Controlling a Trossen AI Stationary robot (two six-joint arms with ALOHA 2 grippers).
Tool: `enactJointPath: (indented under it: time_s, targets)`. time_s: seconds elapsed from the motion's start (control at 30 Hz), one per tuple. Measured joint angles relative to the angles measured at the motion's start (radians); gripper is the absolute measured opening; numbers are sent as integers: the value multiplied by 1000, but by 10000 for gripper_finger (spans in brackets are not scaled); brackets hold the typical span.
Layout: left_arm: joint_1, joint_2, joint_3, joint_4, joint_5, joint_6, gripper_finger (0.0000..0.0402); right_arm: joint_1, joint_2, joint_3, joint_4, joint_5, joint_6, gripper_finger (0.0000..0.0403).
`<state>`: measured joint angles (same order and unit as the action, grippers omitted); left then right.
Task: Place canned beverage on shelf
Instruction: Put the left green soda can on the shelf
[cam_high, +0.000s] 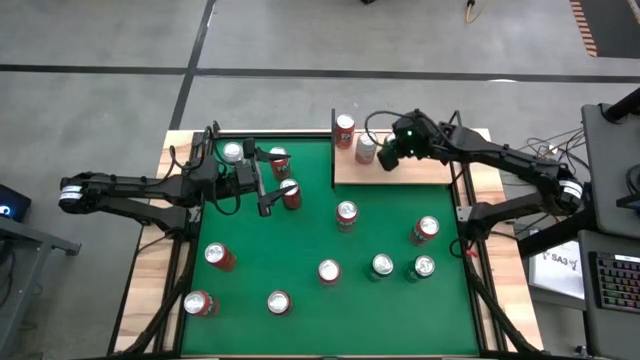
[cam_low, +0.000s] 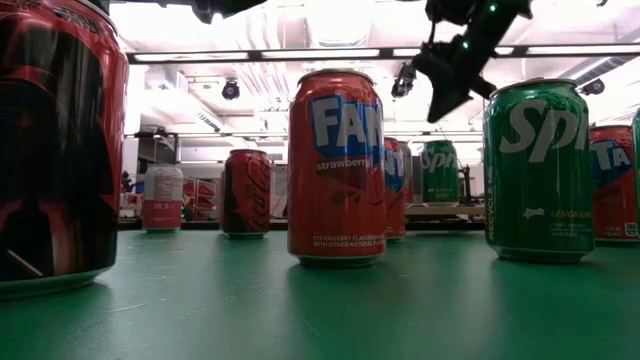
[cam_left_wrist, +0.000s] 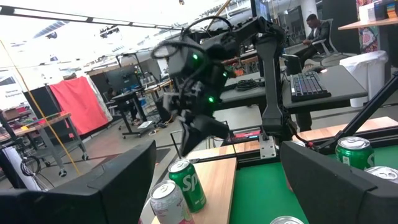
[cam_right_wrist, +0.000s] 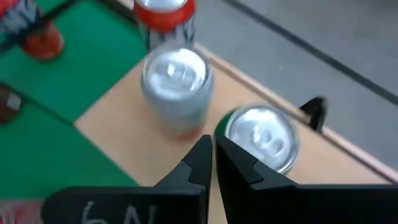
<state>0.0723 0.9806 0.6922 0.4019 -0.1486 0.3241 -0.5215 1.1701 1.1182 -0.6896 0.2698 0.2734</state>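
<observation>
On the shelf (cam_high: 400, 170), back right corner of the table (cam_high: 300, 320), you already have three cans: a red can (cam_high: 344, 130), a silver can (cam_high: 366, 150) and a green can (cam_right_wrist: 261, 135) tucked under the right arm. Your right tool (cam_high: 389, 158) hovers just above them, fingers pinched together, holding nothing. So that drop looks done.

Your left tool (cam_high: 263, 185) sits over the back left of the table, fingers spread wide, empty, with a red-topped can (cam_high: 290, 194) just beside it. Probably your next pick, not yet gripped.

Plenty left: about ten cans stand on the green felt.

High view gives you the count and layout, but the arm hides the green can there. Right wrist view shows it clearly, standing upright beside the silver one, tool tips above and between them. Left wrist view shows both from the side on the wood. Low view shows labels only, plus the right tool hanging clear above the cans.
</observation>
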Motion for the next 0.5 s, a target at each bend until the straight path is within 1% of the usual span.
enactJointPath:
  time_s: [0.2, 0.3, 0.5]
  targets:
    - [0, 0, 0, 0, 0, 0, 327, -45, 46, 28, -3, 20, -5, 13]
    - [0, 0, 0, 0, 0, 0, 326, -65, 67, 22, -11, 19, 35, 13]
    - [0, 0, 0, 0, 0, 0, 327, -65, 97, 18, -15, 18, 58, 13]
